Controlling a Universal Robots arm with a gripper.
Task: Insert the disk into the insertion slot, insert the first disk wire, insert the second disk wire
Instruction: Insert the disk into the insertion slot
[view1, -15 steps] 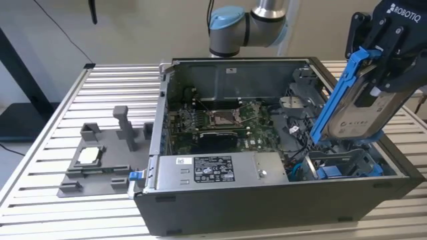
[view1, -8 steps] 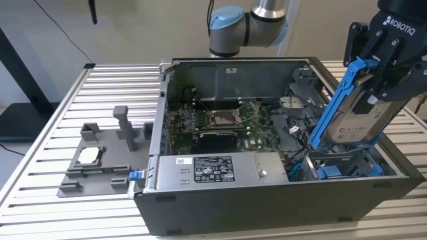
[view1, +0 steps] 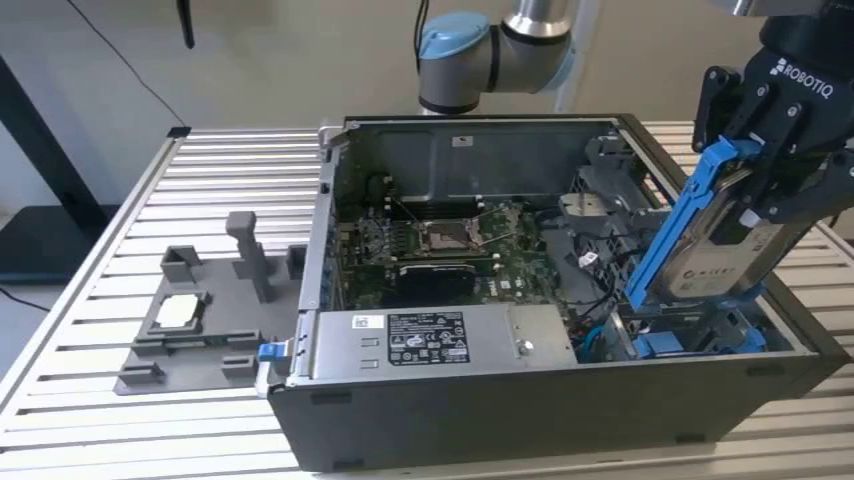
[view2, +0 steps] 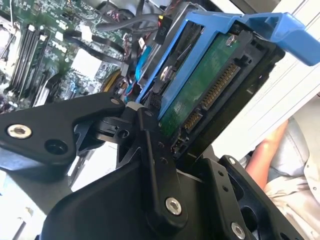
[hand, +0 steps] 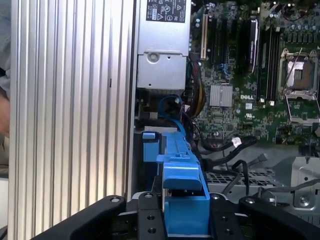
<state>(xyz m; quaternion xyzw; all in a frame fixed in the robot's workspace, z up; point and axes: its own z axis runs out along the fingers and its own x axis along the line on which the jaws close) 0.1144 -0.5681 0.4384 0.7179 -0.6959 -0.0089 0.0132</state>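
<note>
In the exterior view, an open computer case (view1: 534, 420) sat on a slatted metal worktop (view1: 80, 400), and the gripper (view1: 750, 205) hung over the corner of the case nearest the exterior view's right. Its fingers (hand: 150, 217) were closed on the disk (view1: 707, 265), which was tilted steeply with its lower end just above the slot (view1: 674, 345); whether the two touched could not be told. This view also showed a grey fixture (view1: 200, 320) on the worktop, well apart from the case on the exterior view's left. The second wrist view showed the disk's green circuit side with its connectors, and a person's forearm (view2: 265, 147) beyond the disk. The first wrist view looked along the disk's blue frame toward the slot's blue tabs, with the power supply (hand: 162, 55) just past them and the motherboard (hand: 250, 75) alongside. Loose black wires (hand: 230, 150) lay close beside the slot on the motherboard side. The case wall hemmed in the slot's other side, next to bare worktop.
</note>
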